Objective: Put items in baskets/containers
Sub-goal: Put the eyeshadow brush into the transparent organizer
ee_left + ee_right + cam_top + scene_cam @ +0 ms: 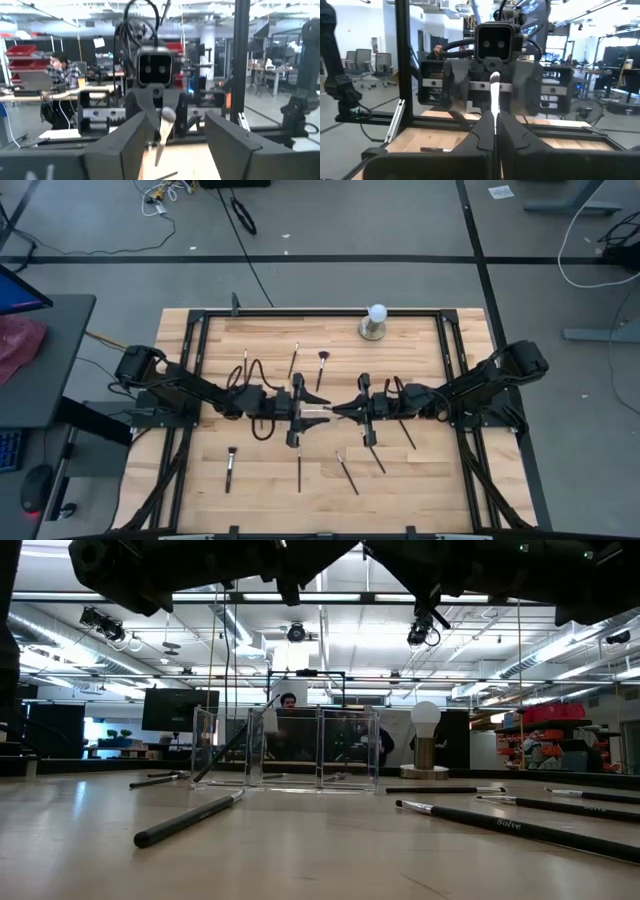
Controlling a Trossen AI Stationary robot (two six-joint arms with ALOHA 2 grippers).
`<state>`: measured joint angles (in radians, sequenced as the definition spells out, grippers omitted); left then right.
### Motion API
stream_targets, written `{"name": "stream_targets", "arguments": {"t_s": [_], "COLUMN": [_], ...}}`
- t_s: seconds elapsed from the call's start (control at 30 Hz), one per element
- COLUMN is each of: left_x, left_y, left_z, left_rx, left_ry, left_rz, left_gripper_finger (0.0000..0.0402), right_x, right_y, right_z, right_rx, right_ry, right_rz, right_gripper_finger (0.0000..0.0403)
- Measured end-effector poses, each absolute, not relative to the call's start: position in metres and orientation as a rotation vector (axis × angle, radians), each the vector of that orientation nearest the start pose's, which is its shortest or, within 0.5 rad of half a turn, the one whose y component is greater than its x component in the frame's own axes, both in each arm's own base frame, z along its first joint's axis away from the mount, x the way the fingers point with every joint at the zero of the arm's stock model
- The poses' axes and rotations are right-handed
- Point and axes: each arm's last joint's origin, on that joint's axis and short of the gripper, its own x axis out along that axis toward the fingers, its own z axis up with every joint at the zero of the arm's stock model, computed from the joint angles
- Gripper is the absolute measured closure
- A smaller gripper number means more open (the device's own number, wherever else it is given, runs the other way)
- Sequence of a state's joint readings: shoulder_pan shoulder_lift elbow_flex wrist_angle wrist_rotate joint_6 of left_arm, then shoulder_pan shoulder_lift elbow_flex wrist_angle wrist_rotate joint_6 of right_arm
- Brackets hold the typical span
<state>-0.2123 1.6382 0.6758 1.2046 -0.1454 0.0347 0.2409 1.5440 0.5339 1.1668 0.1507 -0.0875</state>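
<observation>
1. Nearest the low camera, a thin black-handled makeup brush [190, 817] lies flat on the pale wooden slat table [270, 480], with another black-handled brush printed with white lettering [520, 828] off to its other side.
2. Behind them stands the small clear plastic rectangular tray [288, 748], upright on the table at its middle; one dark brush [232, 745] leans tilted inside it.
3. From above, my two arms meet over that tray at the table's centre, fingertips facing each other.
4. My left gripper [175, 132] has its two dark fingers spread apart, with a brush with a grey bristle head [164, 131] standing between them, touching neither that I can tell.
5. My right gripper [495, 131] has its fingers pressed together, pinching the slim dark-handled brush with the grey-brown tip [494, 100], which stands upright from between them.
6. Loose brushes lie scattered around the tray: several toward the far edge [323, 365] and several toward the near edge [230, 467].
7. A white ball on a round metal base [375, 321] stands near the far edge, well apart from the tray.
</observation>
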Motion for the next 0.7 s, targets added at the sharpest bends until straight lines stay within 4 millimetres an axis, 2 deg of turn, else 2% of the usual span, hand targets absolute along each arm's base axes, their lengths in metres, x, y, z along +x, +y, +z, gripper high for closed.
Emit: {"name": "stream_targets", "arguments": {"t_s": [0.27, 0.7], "left_x": [0.3154, 0.3161], "left_y": [-0.0618, -0.0601], "left_z": [0.2248, 0.2226], "left_rx": [-0.049, -0.067], "left_ry": [-0.239, -0.216], "left_rz": [0.014, 0.039], "left_gripper_finger": [0.0275, 0.0384], "right_x": [0.282, 0.282], "right_y": [0.0637, 0.0637], "right_z": [0.2066, 0.2056], "right_rx": [-0.058, -0.065], "right_ry": [-0.153, -0.144], "right_rz": [0.043, 0.036], "right_gripper_finger": [0.0399, 0.0399]}}
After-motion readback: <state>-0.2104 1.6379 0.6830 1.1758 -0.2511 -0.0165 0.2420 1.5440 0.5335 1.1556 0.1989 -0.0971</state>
